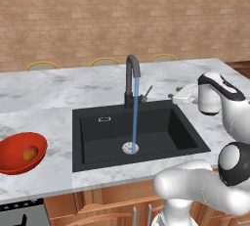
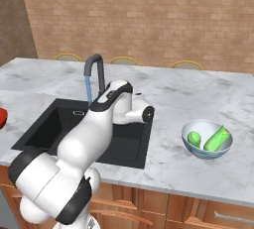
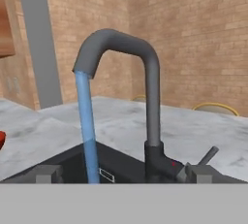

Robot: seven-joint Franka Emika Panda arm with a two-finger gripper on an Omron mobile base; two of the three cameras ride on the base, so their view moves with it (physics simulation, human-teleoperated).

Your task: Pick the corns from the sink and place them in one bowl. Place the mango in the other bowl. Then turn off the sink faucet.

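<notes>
Faucet (image 3: 145, 92) running, just ahead of open gripper (image 3: 121, 173).

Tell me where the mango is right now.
The mango lies inside the red bowl, which sits on the marble counter left of the black sink, near the left edge of the left base view.

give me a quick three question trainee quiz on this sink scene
1. True or false: water is running from the sink faucet.
2. Which bowl holds the mango? A) red bowl B) pale bowl
3. Fill in: both corns lie in the ___ bowl.

Key: 1 true, a blue stream falls to the drain in the sink. 2 A. 3 pale. The open hand faces the faucet.
</notes>
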